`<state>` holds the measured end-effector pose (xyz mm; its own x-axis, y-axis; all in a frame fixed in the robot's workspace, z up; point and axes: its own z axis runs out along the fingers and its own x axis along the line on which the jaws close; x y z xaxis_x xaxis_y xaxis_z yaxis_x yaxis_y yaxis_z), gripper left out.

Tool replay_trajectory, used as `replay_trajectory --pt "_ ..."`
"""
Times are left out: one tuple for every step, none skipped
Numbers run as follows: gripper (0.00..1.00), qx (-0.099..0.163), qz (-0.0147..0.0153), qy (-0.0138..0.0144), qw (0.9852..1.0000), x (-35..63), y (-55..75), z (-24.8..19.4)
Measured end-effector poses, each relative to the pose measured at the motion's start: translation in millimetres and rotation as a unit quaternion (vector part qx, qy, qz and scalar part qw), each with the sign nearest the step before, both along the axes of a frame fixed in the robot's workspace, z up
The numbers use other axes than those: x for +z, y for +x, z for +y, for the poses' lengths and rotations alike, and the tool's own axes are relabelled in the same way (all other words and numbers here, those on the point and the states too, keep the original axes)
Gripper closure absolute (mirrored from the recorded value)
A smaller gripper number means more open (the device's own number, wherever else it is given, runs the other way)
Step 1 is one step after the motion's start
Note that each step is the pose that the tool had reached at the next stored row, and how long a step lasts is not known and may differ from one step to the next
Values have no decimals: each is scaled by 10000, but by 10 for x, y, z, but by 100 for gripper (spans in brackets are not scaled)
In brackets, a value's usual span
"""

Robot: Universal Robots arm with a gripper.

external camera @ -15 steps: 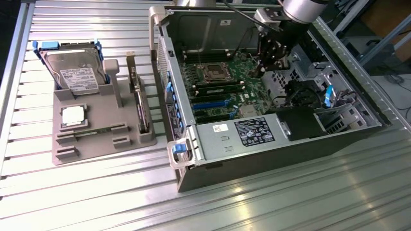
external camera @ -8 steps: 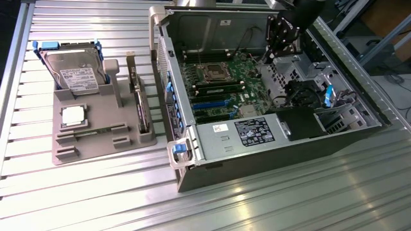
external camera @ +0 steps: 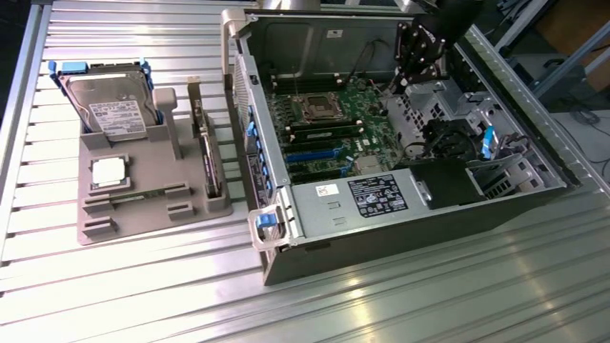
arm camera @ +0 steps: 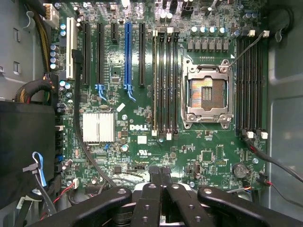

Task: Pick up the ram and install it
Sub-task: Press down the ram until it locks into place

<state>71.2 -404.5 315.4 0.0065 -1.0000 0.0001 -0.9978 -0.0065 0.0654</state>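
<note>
We're seeing the black two-finger gripper point(arm camera: 163, 176) pressed together, pinching nothing, hanging over the green mobo point(arm camera: 142, 142). The ram, a thin dark-green stick w/ black chips point(external camera: 324, 133), is apparently sitting in a slot beside the empty CPU socket point(arm camera: 207, 97). Risks: it's sitting half-seated w/ latches open, or the fingers are snagging nearby cables.

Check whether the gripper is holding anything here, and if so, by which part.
Nothing is held. The gripper hangs over the motherboard inside the open computer case, its fingers shut together with nothing between them.
</note>
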Motion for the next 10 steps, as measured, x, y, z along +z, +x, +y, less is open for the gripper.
replay_trajectory --pt "89 0 0 0 10000 0 0 0" --pt "89 0 0 0 10000 0 0 0" --pt "89 0 0 0 10000 0 0 0" --pt "89 0 0 0 10000 0 0 0" --pt "89 0 0 0 10000 0 0 0" --pt "89 -56 0 0 10000 0 0 0" --pt "89 -163 0 -1 9999 1 0 0" --pt "89 -334 0 -1 9994 0 0 0" --pt "89 -436 0 -2 9990 0 0 0" --pt "89 -554 0 -4 9985 0 0 0"
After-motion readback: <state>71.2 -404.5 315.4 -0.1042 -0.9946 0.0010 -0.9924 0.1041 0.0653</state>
